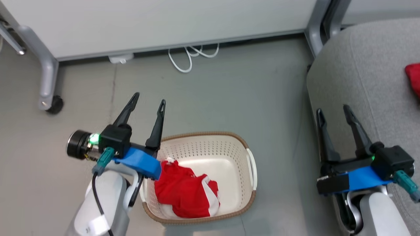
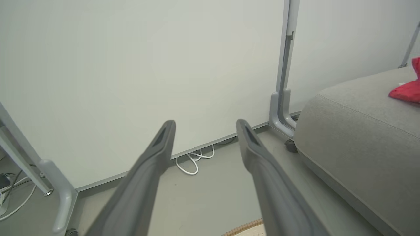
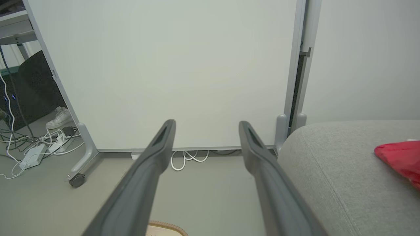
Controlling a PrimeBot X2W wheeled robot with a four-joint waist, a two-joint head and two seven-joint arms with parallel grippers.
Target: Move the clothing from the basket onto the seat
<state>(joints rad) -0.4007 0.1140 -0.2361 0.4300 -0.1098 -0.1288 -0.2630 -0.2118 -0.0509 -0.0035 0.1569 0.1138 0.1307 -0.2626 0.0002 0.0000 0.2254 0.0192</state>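
Head view: left gripper [image 1: 149,99] released over left rim of basket [image 1: 203,133], red garment [image 1: 187,193] inside; right gripper [image 1: 332,109] released right of basket, by seat [image 1: 361,65]. Left wrist view: fingers [image 2: 154,164] aim beyond basket; best tilt down, pinch bunched fold. Right wrist view: second garment [image 3: 398,157] on seat.

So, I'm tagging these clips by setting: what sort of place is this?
Probably an office or lab staged as a living room: a wheeled partition panel, loose white cables, and a grey sofa beside a laundry basket.

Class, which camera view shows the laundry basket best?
The head view: the whole basket is seen from above, a red garment inside. Both wrist views catch a sliver of its brown rim at the bottom edge.
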